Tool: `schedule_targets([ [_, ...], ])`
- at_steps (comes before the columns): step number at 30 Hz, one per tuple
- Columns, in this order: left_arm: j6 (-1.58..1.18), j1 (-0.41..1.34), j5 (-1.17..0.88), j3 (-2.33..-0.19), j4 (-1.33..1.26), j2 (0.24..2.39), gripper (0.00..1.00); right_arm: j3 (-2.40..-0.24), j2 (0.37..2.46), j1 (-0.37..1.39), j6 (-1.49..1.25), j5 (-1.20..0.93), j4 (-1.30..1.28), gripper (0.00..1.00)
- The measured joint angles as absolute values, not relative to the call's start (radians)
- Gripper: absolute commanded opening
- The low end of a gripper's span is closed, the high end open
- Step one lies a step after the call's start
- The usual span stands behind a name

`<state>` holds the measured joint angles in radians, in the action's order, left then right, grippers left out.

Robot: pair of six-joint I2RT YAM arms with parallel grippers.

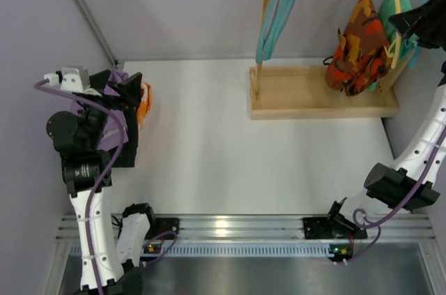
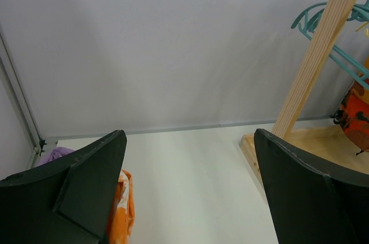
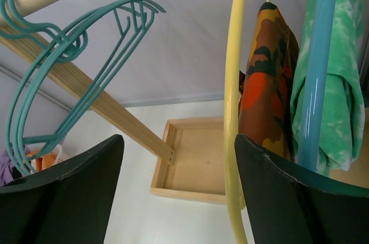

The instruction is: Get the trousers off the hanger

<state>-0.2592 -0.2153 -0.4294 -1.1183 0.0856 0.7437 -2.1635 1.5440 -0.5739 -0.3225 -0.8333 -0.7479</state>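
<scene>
The orange-red-brown patterned trousers (image 1: 359,44) hang on a yellow hanger (image 1: 394,23) at the right end of the wooden rack; they also show in the right wrist view (image 3: 265,82). The green mottled trousers (image 3: 340,82) hang behind them on a blue hanger (image 3: 316,71). My right gripper (image 1: 412,19) is open and empty in front of them (image 3: 180,151), with the yellow hanger (image 3: 232,111) between its fingers, close to the right one. The purple trousers (image 1: 118,75) lie at the table's left, partly under my left arm. My left gripper (image 1: 131,87) is open and empty above the table (image 2: 189,157).
An orange cloth (image 1: 143,103) lies beside the purple trousers, also in the left wrist view (image 2: 123,209). Several empty teal hangers (image 1: 279,9) hang at the rack's left end. The rack's wooden base tray (image 1: 306,96) stands at the back right. Walls close in on both sides.
</scene>
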Motion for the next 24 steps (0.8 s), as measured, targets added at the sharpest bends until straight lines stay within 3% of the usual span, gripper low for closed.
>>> schedule_targets([
  [12,-0.260,-0.215,-0.429,-1.118,0.086,0.744,0.99,-2.146,1.628,-0.496,-0.432,-0.790,-0.607,0.69],
  [24,-0.260,-0.215,-0.429,-1.118,0.085,0.760,0.99,-2.112,1.691,-0.392,-0.569,-0.758,-0.466,0.50],
])
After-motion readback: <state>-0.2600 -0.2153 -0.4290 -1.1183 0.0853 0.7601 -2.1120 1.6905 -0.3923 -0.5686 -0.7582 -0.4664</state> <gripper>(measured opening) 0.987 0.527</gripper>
